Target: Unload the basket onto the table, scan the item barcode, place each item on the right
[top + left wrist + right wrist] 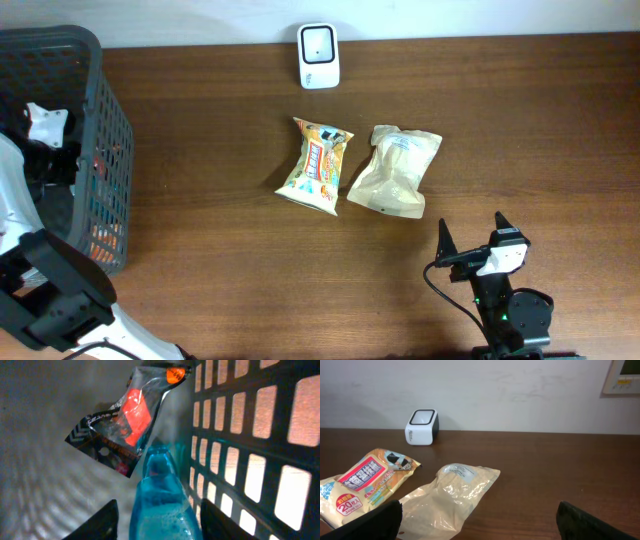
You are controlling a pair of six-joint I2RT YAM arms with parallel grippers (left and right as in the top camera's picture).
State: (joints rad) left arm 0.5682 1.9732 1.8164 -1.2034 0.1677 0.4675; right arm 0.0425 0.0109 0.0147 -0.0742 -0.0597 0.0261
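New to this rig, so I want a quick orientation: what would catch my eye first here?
Two snack bags lie side by side mid-table, a colourful printed bag and a tan bag, with the white scanner at the far edge. At the table's left end, the left gripper reaches inside the dark basket, its fingers flanking a blue translucent item.

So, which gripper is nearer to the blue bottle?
Left. The left gripper is in the basket, straddling the bottle; the right gripper is far across the table, outside the basket.
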